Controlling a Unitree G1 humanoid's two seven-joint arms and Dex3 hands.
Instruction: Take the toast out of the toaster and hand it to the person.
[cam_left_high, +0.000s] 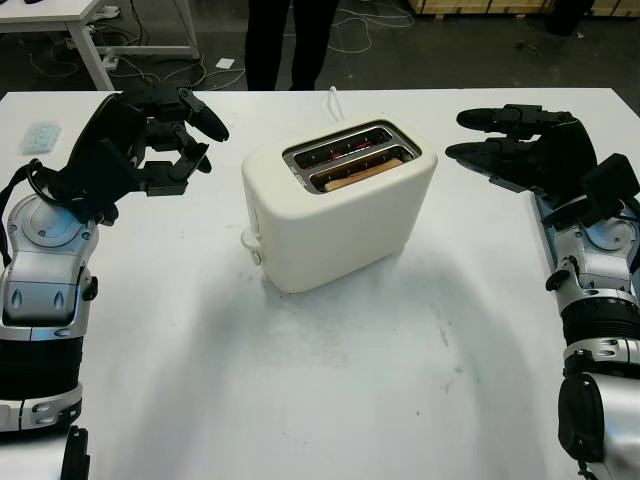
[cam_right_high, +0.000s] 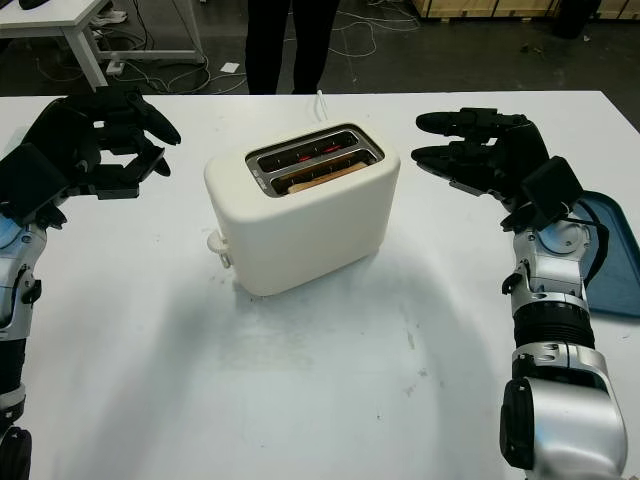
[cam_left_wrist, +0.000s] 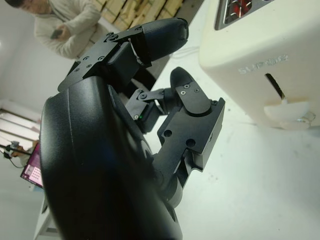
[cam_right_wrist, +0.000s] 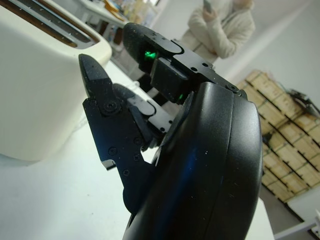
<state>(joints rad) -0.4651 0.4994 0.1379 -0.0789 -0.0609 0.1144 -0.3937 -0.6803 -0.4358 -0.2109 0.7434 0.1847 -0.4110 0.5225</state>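
In the left eye view the toaster (cam_left_high: 338, 205) is standing in the middle of the white desk (cam_left_high: 330, 400) with the toast (cam_left_high: 352, 176) sitting low in its nearer slot, while the left hand (cam_left_high: 150, 140), fingers curled and holding nothing, and the right hand (cam_left_high: 520, 145), fingers stretched out and empty, are hovering on either side. In the right eye view a person (cam_right_high: 290, 40) is standing behind the desk. In the wrist views the hands are grasping nothing and holding still while the toaster heats, and the next move is probably calling for one hand to come over the slot and pinch the toast.
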